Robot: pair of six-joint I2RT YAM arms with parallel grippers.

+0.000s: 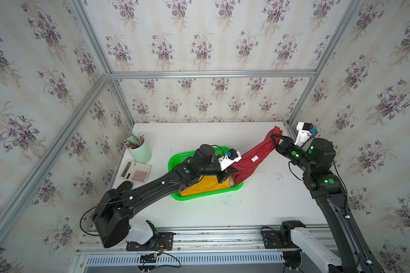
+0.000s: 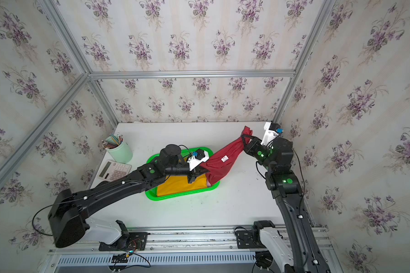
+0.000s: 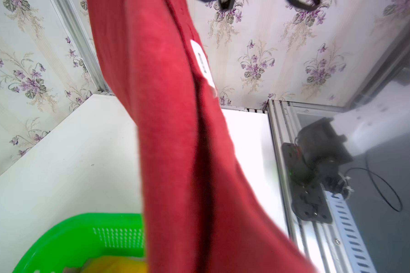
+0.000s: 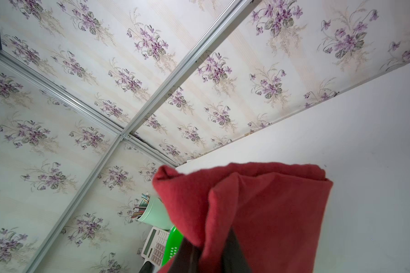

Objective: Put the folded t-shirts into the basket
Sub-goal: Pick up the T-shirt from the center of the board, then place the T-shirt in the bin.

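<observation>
As the left hand (image 1: 227,176) and right hand (image 1: 275,141) clamp opposite ends of the red shirt (image 1: 251,163), lowering it into the basket (image 1: 199,198) seems next.

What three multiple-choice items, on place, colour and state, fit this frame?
1. Where is the yellow tee? A. in the basket; B. on the calculator; C. on the table.
2. Which tee does the right gripper hold? A. pink tee; B. yellow tee; C. red tee.
3. The red tee is: A. flat in the basket; B. lifted and stretched out; C. folded on the table.
1 A: it lies within the green rim. 2 C: red cloth bunches in its jaws. 3 B: it spans from the right gripper to the left gripper.
</observation>
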